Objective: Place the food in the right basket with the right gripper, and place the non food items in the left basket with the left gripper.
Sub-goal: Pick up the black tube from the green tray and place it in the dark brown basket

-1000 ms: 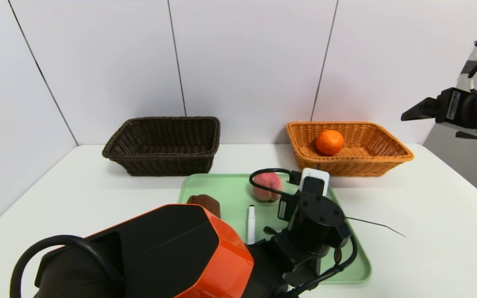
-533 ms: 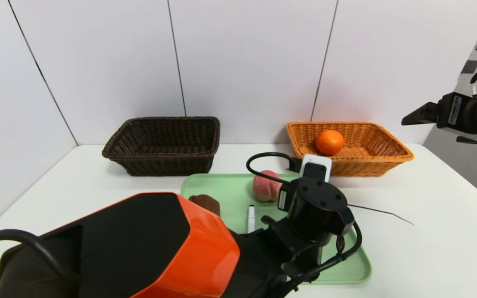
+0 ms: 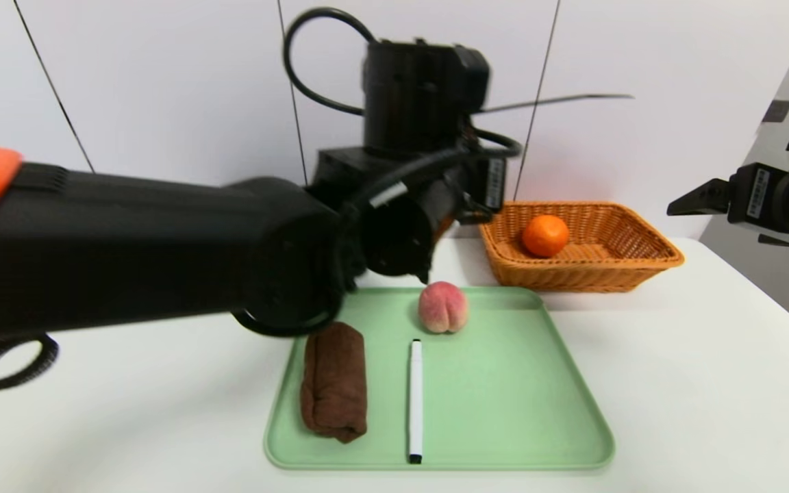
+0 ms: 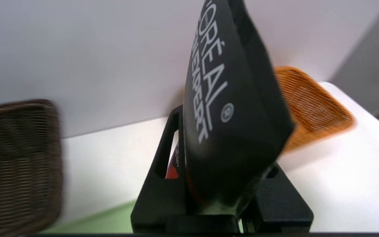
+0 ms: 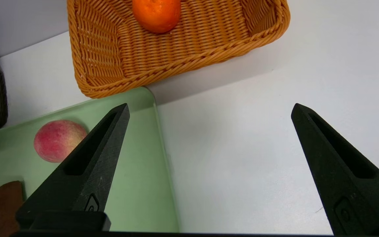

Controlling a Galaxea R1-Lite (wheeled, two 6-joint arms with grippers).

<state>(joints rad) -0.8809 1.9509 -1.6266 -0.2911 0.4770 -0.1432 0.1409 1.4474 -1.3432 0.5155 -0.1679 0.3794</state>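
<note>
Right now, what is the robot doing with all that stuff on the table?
It is sorting things into baskets. The left gripper is shut on a black L'Oreal tube, held up in the air between the brown basket and the orange basket. The right gripper waits open off to the right side. An orange is in the orange basket. A peach, a rolled brown towel and a marker lie on the green tray.

Dark basket [image 4: 15, 164] blurred, cut off
</note>
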